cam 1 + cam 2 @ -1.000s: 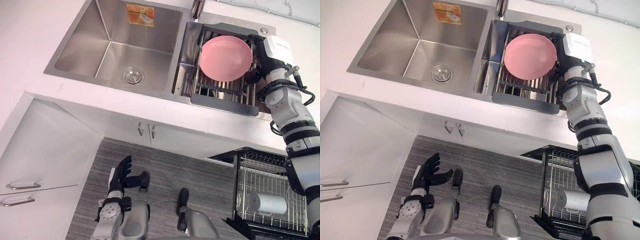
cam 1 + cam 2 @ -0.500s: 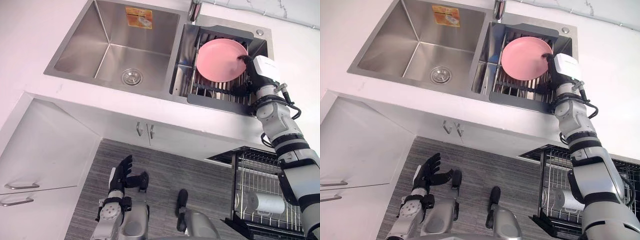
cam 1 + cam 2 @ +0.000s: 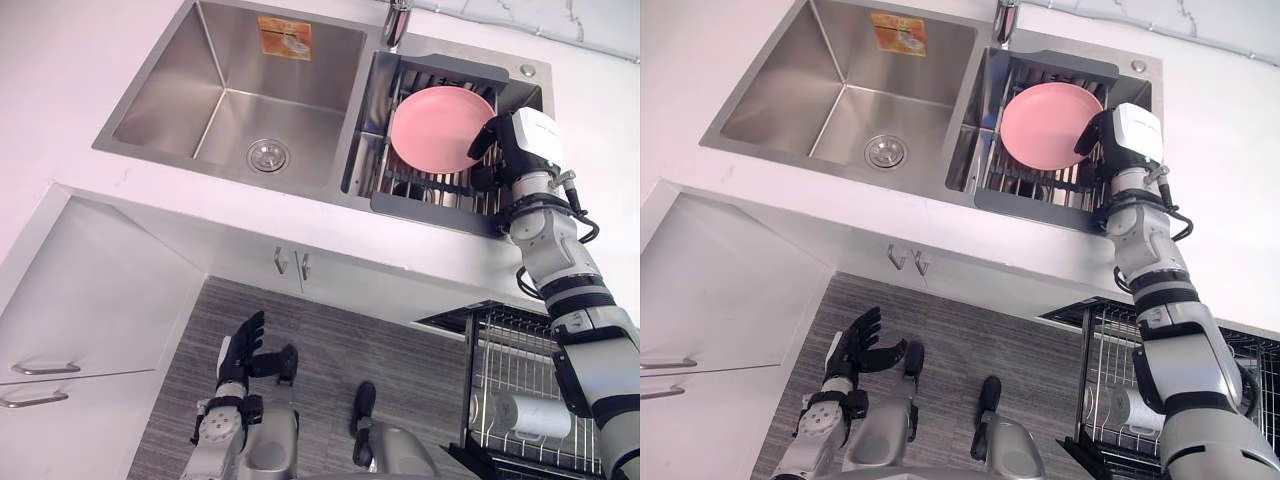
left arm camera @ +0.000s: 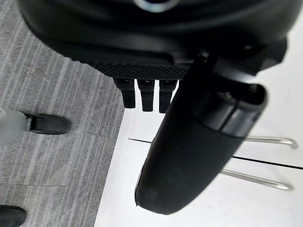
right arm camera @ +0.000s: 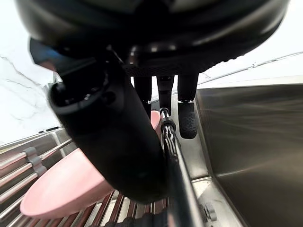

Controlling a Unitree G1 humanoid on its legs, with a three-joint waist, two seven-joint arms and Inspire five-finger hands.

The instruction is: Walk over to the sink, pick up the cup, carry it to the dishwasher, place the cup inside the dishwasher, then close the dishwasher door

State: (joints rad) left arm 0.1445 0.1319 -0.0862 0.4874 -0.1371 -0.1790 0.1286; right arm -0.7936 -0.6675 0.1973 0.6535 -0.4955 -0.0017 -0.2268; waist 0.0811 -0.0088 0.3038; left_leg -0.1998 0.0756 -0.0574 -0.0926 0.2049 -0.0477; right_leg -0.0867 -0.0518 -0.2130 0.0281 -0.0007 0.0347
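Note:
A round pink dish [image 3: 435, 128] leans in the dish rack [image 3: 430, 205] that fills the sink's right basin. My right hand [image 3: 484, 150] is at the dish's right edge, above the rack. In the right wrist view its fingers [image 5: 187, 118] are closing toward the thumb [image 5: 113, 142], which reaches past them, with the pink dish [image 5: 61, 194] just beyond; nothing is held. A dark shape [image 3: 408, 188] lies in the rack under the dish, and I cannot tell what it is. My left hand [image 3: 240, 350] hangs open low over the floor.
The left basin [image 3: 240, 100] has a drain and a sticker; the faucet [image 3: 397, 20] stands behind the divider. The dishwasher's wire rack [image 3: 500, 340] is pulled out at lower right with a white cup-like item [image 3: 535, 415] inside. Cabinet handles [image 3: 40, 370] are at lower left.
My right hand has shifted a little at the pink dish's right edge while closing. The view has shifted slightly. The left hand has not moved.

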